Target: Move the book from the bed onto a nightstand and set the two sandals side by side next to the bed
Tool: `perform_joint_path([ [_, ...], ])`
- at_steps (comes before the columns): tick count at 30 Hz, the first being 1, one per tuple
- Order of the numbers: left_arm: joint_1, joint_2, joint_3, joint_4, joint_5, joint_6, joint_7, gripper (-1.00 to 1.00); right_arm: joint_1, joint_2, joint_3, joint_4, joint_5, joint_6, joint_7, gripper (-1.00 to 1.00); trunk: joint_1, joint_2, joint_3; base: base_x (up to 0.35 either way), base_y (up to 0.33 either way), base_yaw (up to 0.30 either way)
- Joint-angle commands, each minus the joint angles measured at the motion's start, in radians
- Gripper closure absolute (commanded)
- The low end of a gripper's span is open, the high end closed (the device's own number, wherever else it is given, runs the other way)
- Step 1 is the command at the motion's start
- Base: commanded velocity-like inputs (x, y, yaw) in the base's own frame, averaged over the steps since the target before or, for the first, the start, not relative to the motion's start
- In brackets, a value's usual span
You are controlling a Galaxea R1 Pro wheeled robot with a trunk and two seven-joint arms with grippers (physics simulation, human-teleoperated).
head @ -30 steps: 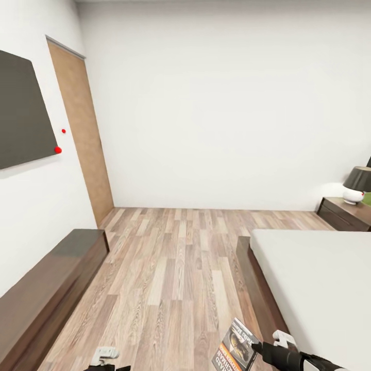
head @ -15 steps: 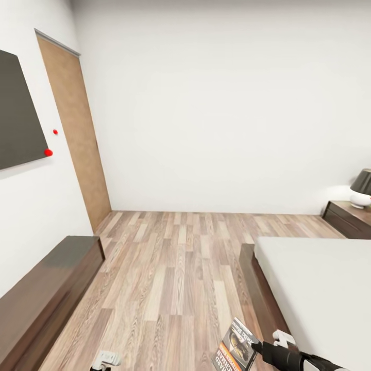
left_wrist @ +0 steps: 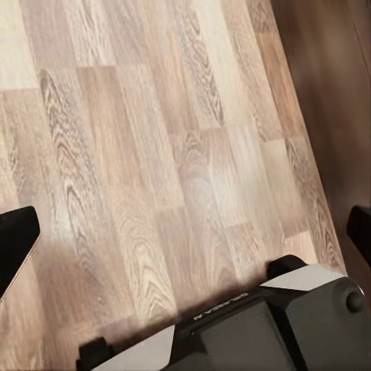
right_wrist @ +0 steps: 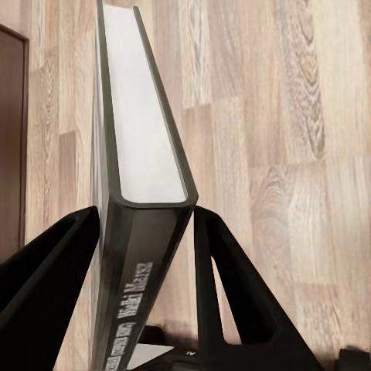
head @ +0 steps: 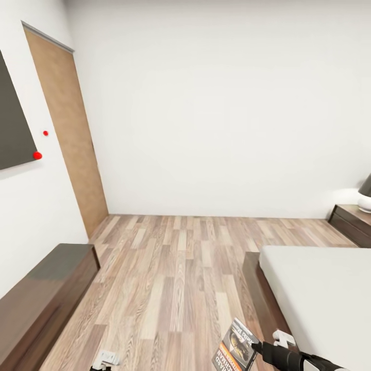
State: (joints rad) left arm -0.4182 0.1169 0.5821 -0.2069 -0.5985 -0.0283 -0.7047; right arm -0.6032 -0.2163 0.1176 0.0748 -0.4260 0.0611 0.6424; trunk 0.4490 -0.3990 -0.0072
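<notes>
White walls and brown plank floor [head: 175,273] make up the bedroom ahead of you. Bed [head: 319,293] lies at the right of the head view: pale grey mattress, dark wooden frame along its near edge. Nightstand [head: 354,222] sits in the far right corner against the wall, beyond the bed, with the white base of a lamp [head: 365,195] on top. Along the left wall runs a long low dark cabinet [head: 46,299]; above it hangs a dark panel [head: 13,126] with two red dots just off its corner. Tan door [head: 67,134] stands farther along that same wall.

Your right gripper [head: 255,348] shows at the bottom of the head view, low over the floor beside the bed frame. It is clamped on the book [head: 236,346], which is held off the floor, cover angled toward the camera, orange strip and white lettering showing. From the right wrist view you look along the book [right_wrist: 135,201] edge-on: white page block up, dark spine with white lettering toward the camera, one black finger [right_wrist: 46,286] against each cover.

Your left gripper [head: 105,359] shows at the bottom left of the head view, above bare planks. In the left wrist view its two black fingers [left_wrist: 15,243] sit at opposite edges, well apart, with only floor between them and the dark cabinet side along one edge.
</notes>
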Motion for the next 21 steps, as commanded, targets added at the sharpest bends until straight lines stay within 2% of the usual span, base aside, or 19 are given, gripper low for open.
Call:
perform_joint_path([
  [1,-0.001,0.000,0.009,0.000,-0.010,-0.003,-0.004,-1.00,-0.001,0.000,0.004,0.002,-0.011,0.005,0.005,1.00,0.001,-0.001,-0.001,0.328,0.000,0.000],
  [21,-0.001,-0.005,0.009,0.001,-0.010,-0.002,-0.004,-1.00,-0.001,0.000,0.004,0.002,-0.011,0.005,0.006,1.00,0.001,-0.001,-0.001,0.328,0.000,0.000],
])
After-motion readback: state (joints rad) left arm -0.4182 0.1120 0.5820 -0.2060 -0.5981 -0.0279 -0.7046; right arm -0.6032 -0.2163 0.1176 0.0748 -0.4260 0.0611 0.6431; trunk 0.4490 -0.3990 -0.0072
